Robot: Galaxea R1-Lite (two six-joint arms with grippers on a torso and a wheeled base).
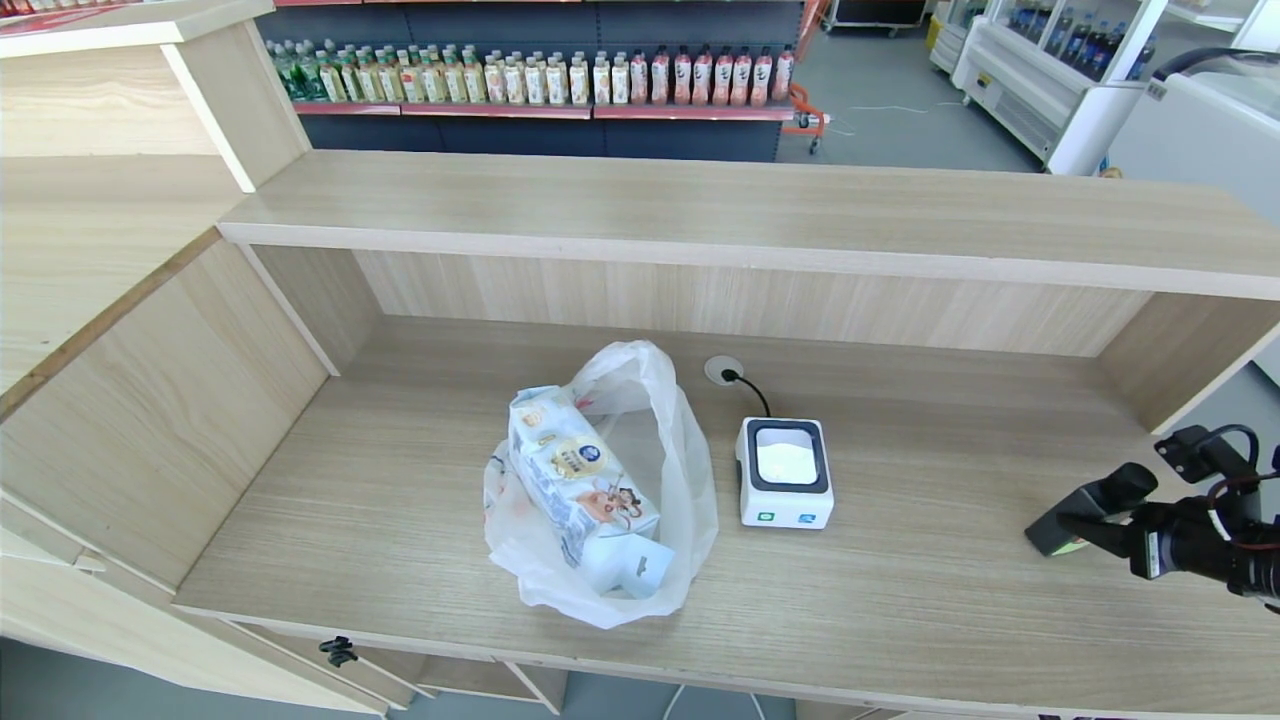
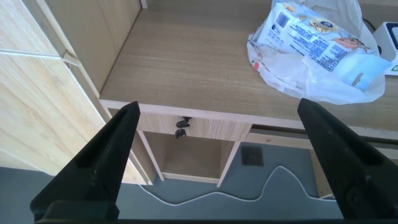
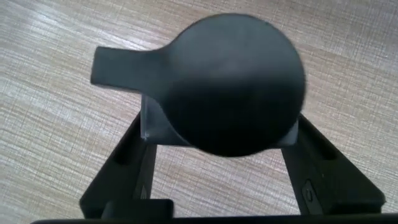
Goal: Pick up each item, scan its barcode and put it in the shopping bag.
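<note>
Scan step: right gripper (image 3: pixel 221 140) clenched on 1 black round item (image 3: pixel 230 81), low over counter (image 1: pixel 950 600), right of scanner (image 1: pixel 785 470). Left gripper (image 2: pixel 219 112) released. 1 pack (image 1: pixel 575 480) already in shopping bag (image 1: pixel 690 470). Next: present barcode to scanner.

White shopping bag (image 1: pixel 695 480); black item (image 3: pixel 230 81); woodgrain counter (image 1: pixel 950 600).

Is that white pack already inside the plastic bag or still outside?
Inside. The white pack lies in the open mouth of the bag, with clear plastic under and around it.
</note>
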